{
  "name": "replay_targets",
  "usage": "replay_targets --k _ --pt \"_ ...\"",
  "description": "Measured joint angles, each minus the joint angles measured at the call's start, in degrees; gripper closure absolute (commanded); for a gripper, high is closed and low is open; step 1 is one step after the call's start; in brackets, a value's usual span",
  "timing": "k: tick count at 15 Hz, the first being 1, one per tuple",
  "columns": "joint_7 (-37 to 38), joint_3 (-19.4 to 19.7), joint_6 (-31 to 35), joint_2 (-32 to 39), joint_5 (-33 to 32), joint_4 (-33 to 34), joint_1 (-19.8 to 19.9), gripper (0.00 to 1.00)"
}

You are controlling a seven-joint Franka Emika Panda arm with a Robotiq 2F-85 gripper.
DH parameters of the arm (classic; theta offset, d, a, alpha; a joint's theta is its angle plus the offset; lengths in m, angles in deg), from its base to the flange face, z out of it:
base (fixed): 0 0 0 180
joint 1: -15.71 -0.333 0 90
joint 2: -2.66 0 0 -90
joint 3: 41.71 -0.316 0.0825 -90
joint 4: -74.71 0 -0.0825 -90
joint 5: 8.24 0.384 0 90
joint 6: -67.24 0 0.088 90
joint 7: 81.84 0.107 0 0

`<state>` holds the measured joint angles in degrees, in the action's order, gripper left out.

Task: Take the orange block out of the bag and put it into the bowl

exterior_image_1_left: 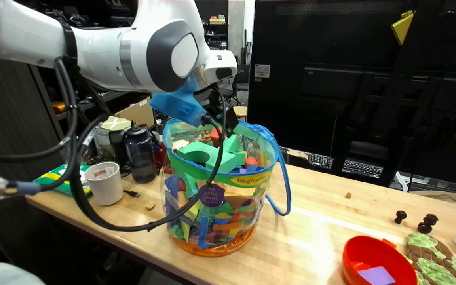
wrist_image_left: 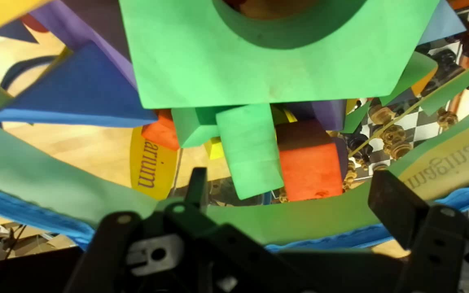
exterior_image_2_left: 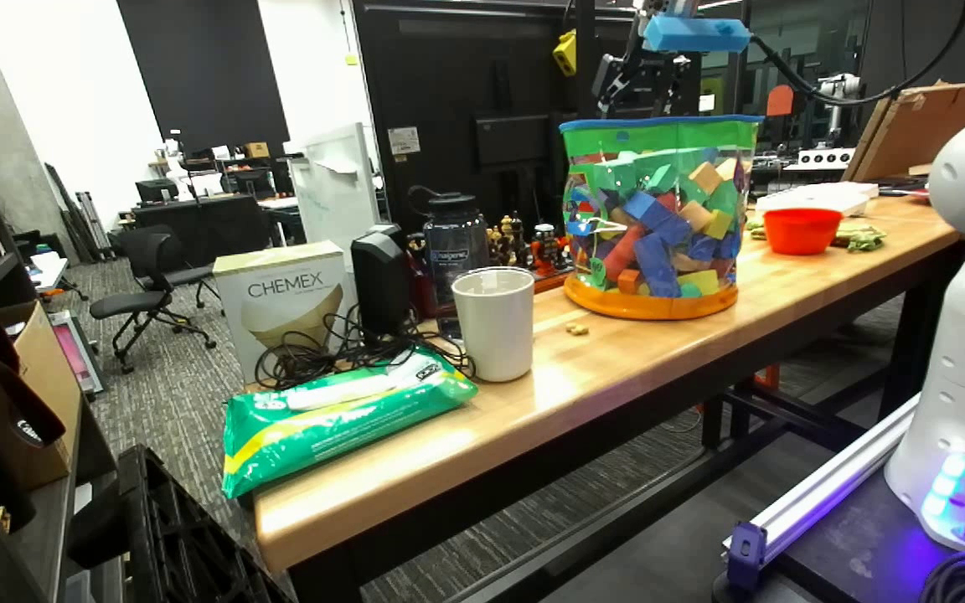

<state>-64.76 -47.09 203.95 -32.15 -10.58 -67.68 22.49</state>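
The bag (exterior_image_1_left: 247,179) stands on the table, full of coloured blocks; it also shows in an exterior view (exterior_image_2_left: 658,138), and its green band fills the lower wrist view (wrist_image_left: 299,221). An orange-red block (wrist_image_left: 311,173) lies near the top of the pile beside a green block (wrist_image_left: 250,150); it shows in an exterior view (exterior_image_1_left: 215,137). My gripper (wrist_image_left: 293,193) is open and empty. In an exterior view the gripper (exterior_image_2_left: 636,107) hangs just above the bag's rim. The red bowl (exterior_image_1_left: 364,249) holds a purple block (exterior_image_1_left: 376,276); the bowl also shows in an exterior view (exterior_image_2_left: 801,231).
A large green arch block (wrist_image_left: 267,77) lies on the pile. A blue strap handle (exterior_image_1_left: 285,178) hangs at the bag's side. A white cup (exterior_image_1_left: 104,184), a dark bottle (exterior_image_1_left: 140,154) and a green pack (exterior_image_2_left: 348,410) stand nearby. A pot holder (exterior_image_1_left: 434,257) lies beside the bowl.
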Motion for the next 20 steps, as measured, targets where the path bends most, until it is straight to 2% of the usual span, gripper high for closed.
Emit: replay_targets --k 4,10,15,20 --pt "-7.6 1.6 3.4 1.7 0.0 0.0 -1.3 0.0" --pt "-18.1 5.8 4.4 3.8 0.7 -0.1 -6.6 0.0" --pt "-23.2 6.8 5.8 5.1 0.8 -0.1 -8.9 0.0" --pt "-25.8 7.4 7.8 6.7 0.8 -0.1 -9.5 0.0"
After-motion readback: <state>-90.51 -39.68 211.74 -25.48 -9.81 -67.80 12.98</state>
